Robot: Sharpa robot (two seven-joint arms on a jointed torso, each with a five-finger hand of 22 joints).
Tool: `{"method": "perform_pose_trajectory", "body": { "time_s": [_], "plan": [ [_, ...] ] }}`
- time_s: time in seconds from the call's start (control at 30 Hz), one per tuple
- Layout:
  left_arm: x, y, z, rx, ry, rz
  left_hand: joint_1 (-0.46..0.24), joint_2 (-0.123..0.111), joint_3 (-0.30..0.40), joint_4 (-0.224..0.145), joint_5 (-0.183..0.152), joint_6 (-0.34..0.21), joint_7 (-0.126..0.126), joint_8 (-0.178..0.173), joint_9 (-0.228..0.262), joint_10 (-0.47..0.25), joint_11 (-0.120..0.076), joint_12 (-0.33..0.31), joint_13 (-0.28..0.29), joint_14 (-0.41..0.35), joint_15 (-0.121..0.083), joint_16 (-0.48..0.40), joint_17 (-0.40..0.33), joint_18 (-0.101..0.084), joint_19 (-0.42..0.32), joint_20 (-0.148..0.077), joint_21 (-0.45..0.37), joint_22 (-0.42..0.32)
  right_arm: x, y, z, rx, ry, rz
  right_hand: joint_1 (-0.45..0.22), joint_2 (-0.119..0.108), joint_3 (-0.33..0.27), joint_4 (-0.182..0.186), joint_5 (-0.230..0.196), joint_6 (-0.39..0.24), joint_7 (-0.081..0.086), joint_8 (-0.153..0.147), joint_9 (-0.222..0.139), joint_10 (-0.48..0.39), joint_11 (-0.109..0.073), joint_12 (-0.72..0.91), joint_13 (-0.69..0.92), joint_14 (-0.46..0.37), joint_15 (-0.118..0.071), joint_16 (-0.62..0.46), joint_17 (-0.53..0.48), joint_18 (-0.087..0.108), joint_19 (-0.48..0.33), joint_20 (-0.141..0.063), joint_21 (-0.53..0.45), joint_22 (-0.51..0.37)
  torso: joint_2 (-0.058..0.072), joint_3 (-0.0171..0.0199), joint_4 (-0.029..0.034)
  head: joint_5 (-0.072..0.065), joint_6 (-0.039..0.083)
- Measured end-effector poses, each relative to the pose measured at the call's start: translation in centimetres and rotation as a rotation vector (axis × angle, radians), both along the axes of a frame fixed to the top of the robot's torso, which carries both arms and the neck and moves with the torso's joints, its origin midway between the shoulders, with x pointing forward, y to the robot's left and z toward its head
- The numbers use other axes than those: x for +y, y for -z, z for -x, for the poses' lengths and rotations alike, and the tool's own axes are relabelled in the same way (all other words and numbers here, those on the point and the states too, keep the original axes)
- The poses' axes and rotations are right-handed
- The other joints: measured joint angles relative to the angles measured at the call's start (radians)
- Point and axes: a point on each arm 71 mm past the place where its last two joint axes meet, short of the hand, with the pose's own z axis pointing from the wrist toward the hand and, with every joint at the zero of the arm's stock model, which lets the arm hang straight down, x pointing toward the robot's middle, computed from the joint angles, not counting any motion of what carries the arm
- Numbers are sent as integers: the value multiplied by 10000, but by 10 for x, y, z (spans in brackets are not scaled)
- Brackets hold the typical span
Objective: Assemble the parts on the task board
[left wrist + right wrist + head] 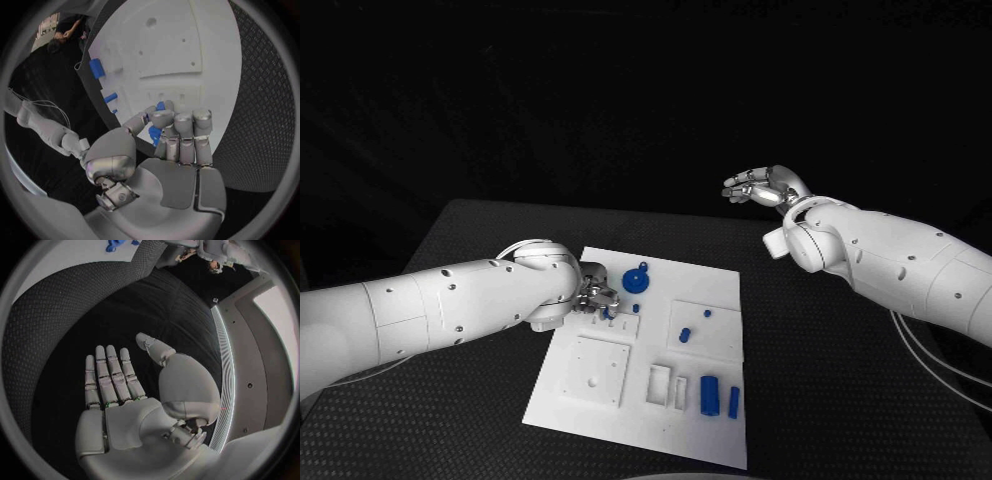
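The white task board (646, 400) lies in the middle of the black table. My left hand (593, 297) hovers low over the board's far left part, fingers curled. In the left wrist view the thumb and fingers (178, 131) pinch a small blue part (155, 134) close above the board (187, 40). A round blue part (636, 280) stands just right of that hand. Two small blue parts (685, 335) sit mid-board and two blue cylinders (720, 396) lie near its front right. My right hand (764, 188) is raised beyond the board's far right, open and empty, fingers straight (112, 382).
Square recesses and narrow slots (600, 370) mark the board's front half. Black textured table (848, 400) surrounds the board on all sides, and its far edge (675, 212) runs behind the board. My right forearm (906, 270) hangs above the table's right side.
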Motion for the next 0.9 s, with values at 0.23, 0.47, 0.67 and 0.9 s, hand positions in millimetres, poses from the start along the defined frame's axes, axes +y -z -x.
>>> {"method": "perform_pose_trajectory", "body": {
  "time_s": [0.23, 0.47, 0.67, 0.9],
  "plan": [
    [-2, 1, 3, 69, 94, 35, 1, 0, 1, 0, -39, 1, -1, -36, 4, -2, 2, 0, 0, 0, 0, 0, -1, -8, 0, 0, 0, -1, 0, 0, 0, 10, -7, -7, 0, 0, 0, 0, 40, -35, 36, 0, 0, 0, 0, -38, -10, 0, 0, -17, -9, 2, 1, -1, 0, 21, -1, 0, -1, 25, -8],
    [-3, 2, 5, 137, 136, 38, -8, 8, 6, 4, -23, 1, -1, -68, 23, -4, 4, -41, -1, 0, -1, 0, -1, -54, -1, 1, 0, -2, 0, 0, 0, 18, -14, -11, 0, 0, -28, -28, 40, -35, 36, 0, 0, -1, 0, -38, -20, 0, -1, -17, -20, 2, 2, -1, 1, 34, -1, -1, -4, 35, -27],
    [-1, 2, 5, 181, 140, 16, -56, 56, 16, 12, -16, 1, -1, -77, 46, -5, 5, -41, -2, 0, -1, 0, -2, -66, -1, 1, 0, -2, 0, 0, 0, 26, -23, -14, 0, 0, -28, -28, 40, 0, 70, 0, 0, 35, 36, -77, -20, 0, -1, -17, -28, 3, 2, -2, 1, 45, -1, 6, -11, 35, -44],
    [0, 4, 6, 267, 152, -12, -56, 56, 35, 5, -18, 1, -1, -134, 0, -6, 6, -41, -2, 3, -4, 0, -3, -69, -36, 36, 0, -2, 0, 1, 0, 35, -30, -16, 0, 0, -27, -28, 39, -1, 69, 0, -9, 35, 36, -77, -30, 0, -2, -17, -28, 3, 3, -3, 2, 56, 0, 6, -11, 50, -55]
  ]
}}
